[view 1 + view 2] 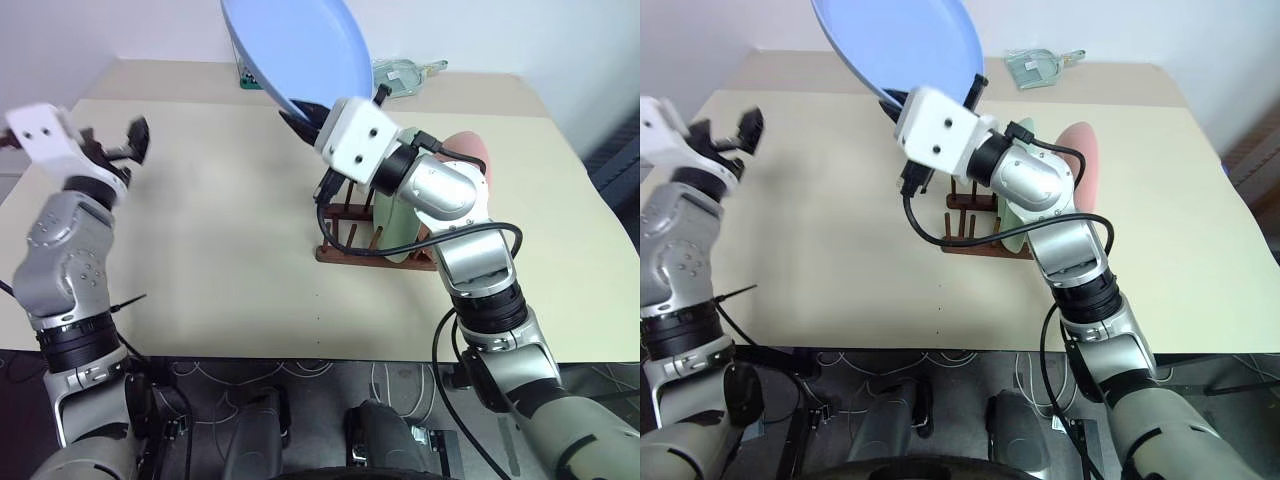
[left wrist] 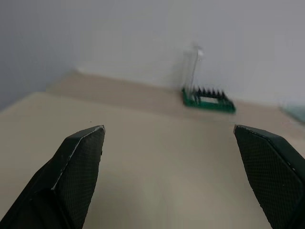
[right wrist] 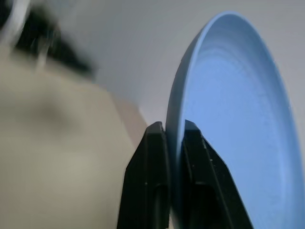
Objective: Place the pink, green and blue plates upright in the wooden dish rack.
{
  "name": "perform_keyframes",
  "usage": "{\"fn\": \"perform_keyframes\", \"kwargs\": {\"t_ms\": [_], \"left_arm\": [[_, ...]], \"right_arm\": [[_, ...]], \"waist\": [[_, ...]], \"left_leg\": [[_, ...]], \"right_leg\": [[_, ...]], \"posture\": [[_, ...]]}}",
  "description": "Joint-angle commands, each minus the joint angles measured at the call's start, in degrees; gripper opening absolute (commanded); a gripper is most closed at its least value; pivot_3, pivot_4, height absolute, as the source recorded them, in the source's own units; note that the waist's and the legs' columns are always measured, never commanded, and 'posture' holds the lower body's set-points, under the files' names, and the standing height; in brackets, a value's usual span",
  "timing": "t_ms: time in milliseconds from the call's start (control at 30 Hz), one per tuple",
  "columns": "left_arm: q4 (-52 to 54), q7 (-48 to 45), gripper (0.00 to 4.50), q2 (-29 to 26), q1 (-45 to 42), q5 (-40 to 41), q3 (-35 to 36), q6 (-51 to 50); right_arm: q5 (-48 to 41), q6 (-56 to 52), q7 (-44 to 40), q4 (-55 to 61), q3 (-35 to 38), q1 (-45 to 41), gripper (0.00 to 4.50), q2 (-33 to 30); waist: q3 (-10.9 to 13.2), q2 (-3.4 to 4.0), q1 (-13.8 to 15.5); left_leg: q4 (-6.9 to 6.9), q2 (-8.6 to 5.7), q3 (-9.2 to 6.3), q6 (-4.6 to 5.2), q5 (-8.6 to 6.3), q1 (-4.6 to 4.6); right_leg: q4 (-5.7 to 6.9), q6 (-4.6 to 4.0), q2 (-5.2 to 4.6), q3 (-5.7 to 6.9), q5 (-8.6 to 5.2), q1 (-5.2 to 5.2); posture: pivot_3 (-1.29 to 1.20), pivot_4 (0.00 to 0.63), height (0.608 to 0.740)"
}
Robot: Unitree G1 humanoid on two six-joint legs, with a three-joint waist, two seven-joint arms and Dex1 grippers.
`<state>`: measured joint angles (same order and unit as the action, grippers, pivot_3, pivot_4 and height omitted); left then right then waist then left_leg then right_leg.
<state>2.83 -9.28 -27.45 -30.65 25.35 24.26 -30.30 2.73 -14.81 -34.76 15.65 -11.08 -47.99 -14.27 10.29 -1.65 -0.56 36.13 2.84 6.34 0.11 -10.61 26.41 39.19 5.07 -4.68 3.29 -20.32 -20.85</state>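
Nearest the camera, a tangle of black and white cables (image 1: pixel 300 375) lay on the dark floor below the front edge of the beige table (image 1: pixel 230 260), whose matte top was bare across its left half. Further in, right of centre, stood the wooden dish rack (image 1: pixel 350 235), dark brown with upright pegs on its rails; the silver right forearm crossed in front of it and hid much of its right side. In the rack the green plate (image 1: pixel 392 232) stood upright, pale mint and smooth, and just to the right of it the pink plate (image 1: pixel 470 152), salmon-coloured, also stood on edge. The right arm reached forward and up from the lower right, its wrist angled toward the left, and the right gripper (image 1: pixel 303 113) was clamped on the lower rim of the blue plate (image 1: pixel 295 45), holding that round, shallow, light blue plate tilted in the air above the table, beyond the rack; in the right wrist view both black fingers (image 3: pixel 151 157) pinched the thin rim between them. On the left the left arm was raised, and the left gripper (image 1: pixel 115 145) hung released over bare table, its textured black fingers (image 2: pixel 78 157) spread wide with nothing between them. Farthest back, near the wall, lay a small green object (image 2: pixel 208 99) with a row of dark spikes, and a pale teal dustpan (image 1: pixel 1038 66).
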Motion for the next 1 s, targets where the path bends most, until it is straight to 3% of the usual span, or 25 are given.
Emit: {"fn": "perform_keyframes", "kwargs": {"t_ms": [33,200,433,700,1000], "left_arm": [[0.1,-3.1,4.44,0.5,2.3,-2.2,-2.8,5.2],[-0.4,-3.2,4.44,3.9,4.9,-4.0,-6.4,7.2],[0.8,-7.2,4.44,6.8,7.3,-5.6,-11.9,10.6],[3.0,-19.8,4.44,5.0,11.2,-2.8,-15.9,12.8],[4.5,-33.2,4.44,-0.4,15.4,-0.8,-18.9,12.3]], "right_arm": [[-12.4,-11.2,2.2,9.0,7.6,-1.0,0.00,4.0],[-28.5,-29.6,9.4,17.7,15.2,0.5,0.00,10.0],[-43.8,-44.0,24.2,25.4,22.6,5.0,0.00,17.9],[-53.2,-48.2,39.3,27.9,25.7,10.1,0.00,22.0],[-61.5,-47.1,49.4,27.4,25.2,13.1,0.00,21.4]], "waist": [[0.0,0.01,-0.2],[0.0,0.03,-0.4],[0.0,0.03,-0.3],[0.0,0.06,-0.6],[0.0,0.12,-0.6]], "left_leg": [[-0.01,0.00,0.00,0.00,0.00,-0.01],[-0.09,0.05,0.00,-0.01,0.00,-0.03],[-0.12,0.04,0.00,0.00,0.00,0.00],[-0.17,0.05,0.02,0.00,0.00,0.00],[-0.21,0.05,0.04,0.01,-0.01,0.01]], "right_leg": [[0.01,0.00,0.00,0.00,0.00,-0.01],[0.05,-0.02,0.01,-0.03,0.00,-0.04],[0.05,-0.04,-0.02,-0.04,0.01,-0.09],[0.06,-0.06,-0.01,-0.06,0.02,-0.15],[0.04,-0.06,-0.03,-0.09,0.01,-0.17]], "posture": [[0.00,0.150,0.732],[0.00,0.150,0.732],[0.00,0.150,0.732],[0.00,0.150,0.732],[0.00,0.150,0.732]]}}
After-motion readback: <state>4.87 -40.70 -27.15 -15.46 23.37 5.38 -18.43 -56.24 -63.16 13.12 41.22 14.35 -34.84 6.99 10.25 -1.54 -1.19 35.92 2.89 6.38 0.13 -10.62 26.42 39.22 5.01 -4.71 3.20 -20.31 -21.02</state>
